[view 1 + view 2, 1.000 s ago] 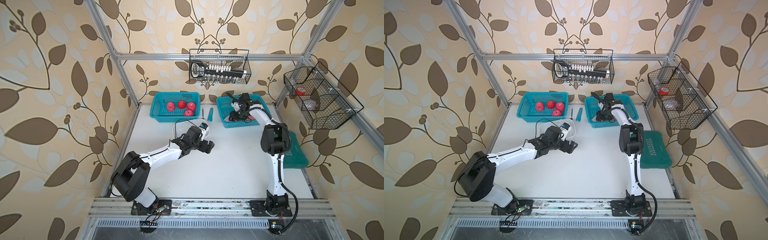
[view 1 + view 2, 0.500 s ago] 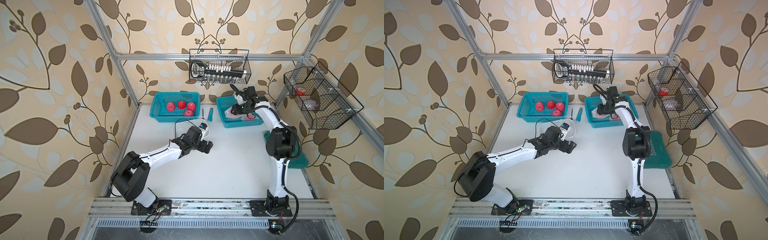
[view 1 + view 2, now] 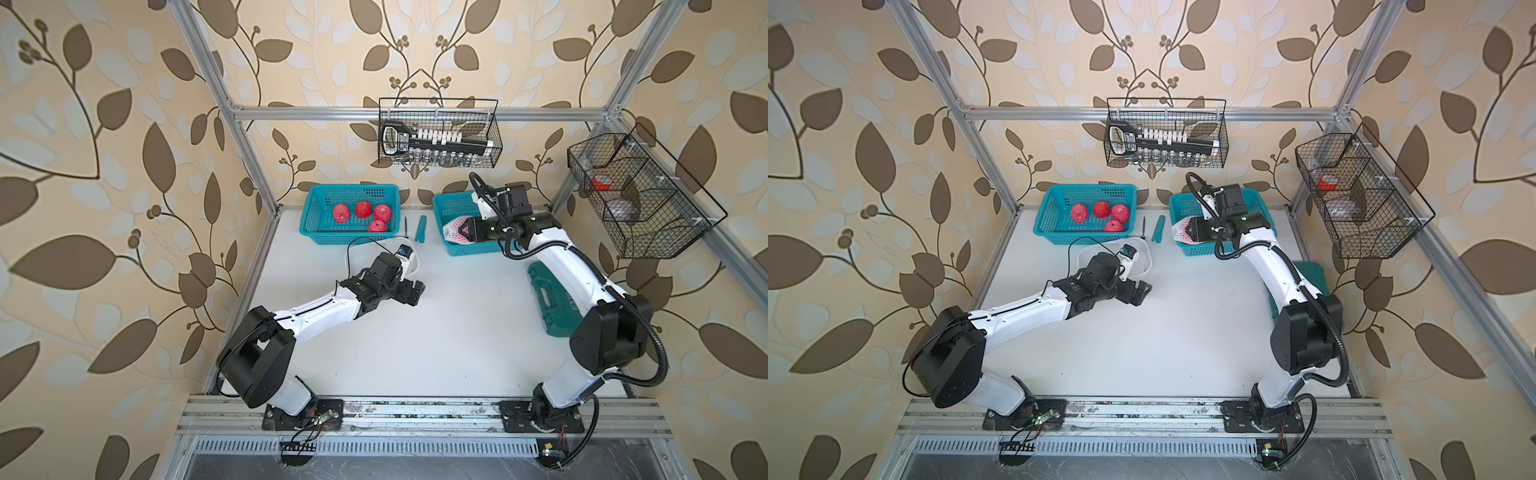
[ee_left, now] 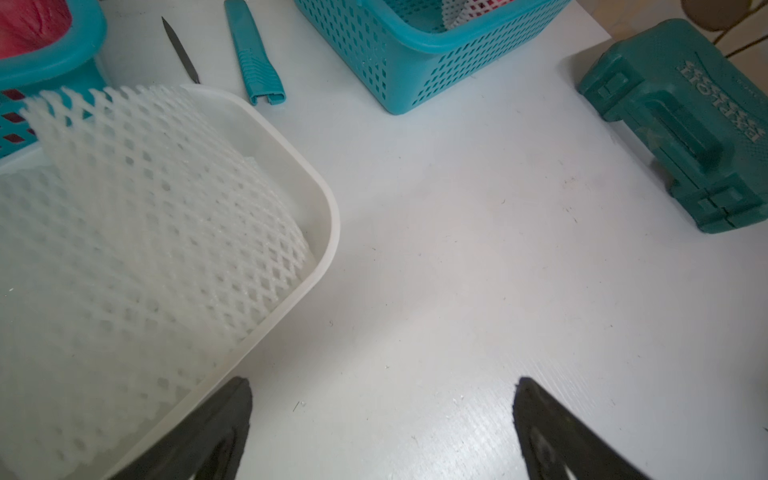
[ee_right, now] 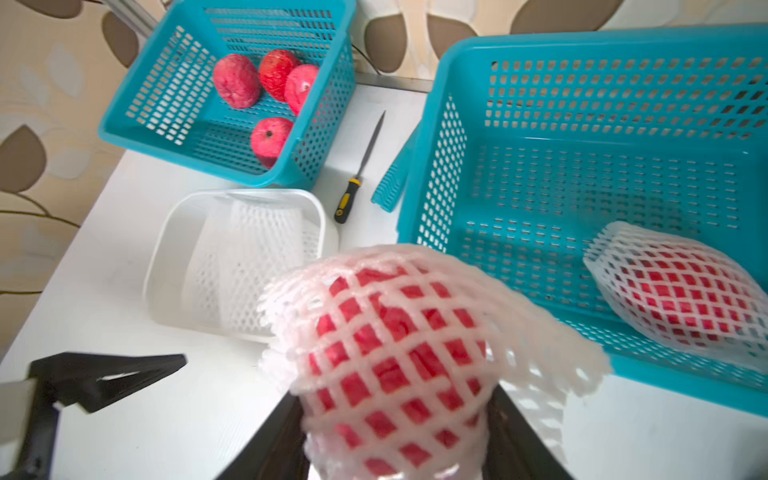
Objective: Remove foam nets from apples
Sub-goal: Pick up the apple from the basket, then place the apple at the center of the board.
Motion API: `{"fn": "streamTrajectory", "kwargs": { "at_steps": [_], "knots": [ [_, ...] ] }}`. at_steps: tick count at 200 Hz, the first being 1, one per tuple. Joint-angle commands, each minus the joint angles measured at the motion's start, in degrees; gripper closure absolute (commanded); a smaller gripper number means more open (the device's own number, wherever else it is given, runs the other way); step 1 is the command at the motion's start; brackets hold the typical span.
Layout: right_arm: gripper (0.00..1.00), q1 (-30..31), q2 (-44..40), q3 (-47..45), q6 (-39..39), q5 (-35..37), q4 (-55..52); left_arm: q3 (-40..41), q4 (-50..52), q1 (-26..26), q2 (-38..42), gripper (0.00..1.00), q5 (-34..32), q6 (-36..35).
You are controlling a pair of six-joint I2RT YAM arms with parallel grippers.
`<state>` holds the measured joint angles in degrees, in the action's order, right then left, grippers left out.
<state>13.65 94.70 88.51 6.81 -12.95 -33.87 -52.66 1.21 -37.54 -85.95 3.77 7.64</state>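
While left gripper (image 4: pixel 382 384) gapes (empty) — right gripper (image 5: pixel 395 399) grips netted apple (image 5: pixel 386 332).

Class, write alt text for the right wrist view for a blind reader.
The right end effector grips a red apple wrapped in white foam net. Beyond it, one teal basket holds another netted apple, a second basket holds four bare apples.
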Motion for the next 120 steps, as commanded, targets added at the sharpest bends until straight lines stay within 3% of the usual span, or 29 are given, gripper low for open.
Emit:
{"fn": "streamTrajectory", "kwargs": {
  "at_steps": [1, 31, 73, 98, 120],
  "knots": [
    [0.45, 2.7, -3.2, -6.8, 2.2, -2.0, 2.9, 0.8, -1.8, -0.3, 0.5, 0.01, -1.9, -1.0],
    [0.46, 6.9, -7.8, -19.4, 6.0, -5.4, 10.6, 3.6, -1.7, -0.3, 0.6, 0.01, -0.3, -3.1],
    [0.46, 10.8, -7.9, -27.5, 9.6, -10.3, 12.8, 14.4, -8.5, -0.2, 6.6, 0.01, 5.7, -4.8],
    [0.46, 13.7, -5.6, -28.6, 10.7, -6.8, 11.6, 21.3, -15.1, -0.3, 9.9, 0.01, 7.6, -5.3],
    [0.46, 16.4, -3.7, -28.0, 12.1, -3.9, 11.1, 22.5, -15.6, -0.6, 9.0, 0.01, 8.9, -8.1]
  ]
}}
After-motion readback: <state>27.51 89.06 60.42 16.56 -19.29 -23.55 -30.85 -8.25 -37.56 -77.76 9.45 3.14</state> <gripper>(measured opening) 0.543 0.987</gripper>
